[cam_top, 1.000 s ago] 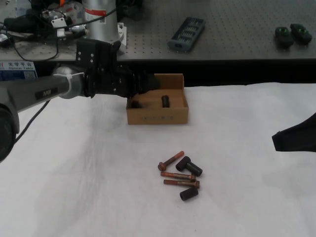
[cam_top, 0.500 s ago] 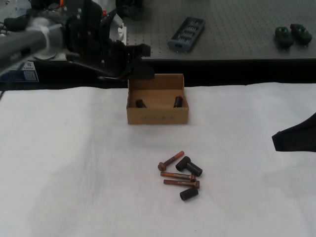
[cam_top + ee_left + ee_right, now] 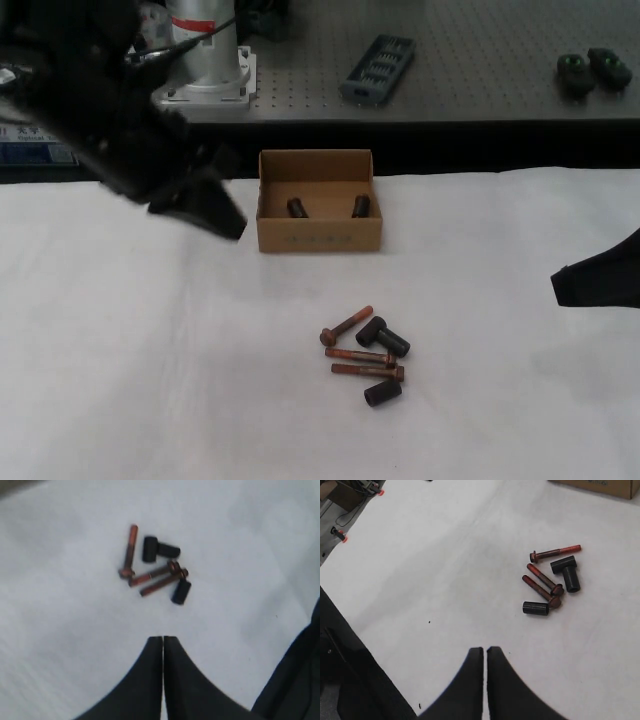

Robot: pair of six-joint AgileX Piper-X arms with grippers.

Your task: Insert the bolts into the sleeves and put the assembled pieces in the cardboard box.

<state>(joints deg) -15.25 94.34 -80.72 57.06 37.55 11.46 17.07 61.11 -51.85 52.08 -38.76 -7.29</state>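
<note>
Three rusty bolts (image 3: 358, 355) and three black sleeves (image 3: 382, 392) lie in a loose pile on the white cloth, in front of the cardboard box (image 3: 318, 240). Two black pieces (image 3: 297, 207) lie inside the box, apart from each other. My left gripper (image 3: 225, 222) hangs shut and empty to the left of the box, above the cloth. The left wrist view looks past its gripper (image 3: 163, 645) at the bolts (image 3: 152, 574) and sleeves (image 3: 181, 591). My right gripper (image 3: 485, 652) is shut and empty, well away from the bolts (image 3: 544, 578) and sleeves (image 3: 535, 608).
The right arm's dark body (image 3: 595, 280) sits at the right edge of the cloth. Behind the box runs a perforated bench with a black tray (image 3: 378, 67), a metal post (image 3: 205, 50) and two small black parts (image 3: 594, 68).
My left arm has pulled out of the box and swung to the left and nearer. A second black piece now lies in the box. The right arm has kept still.
</note>
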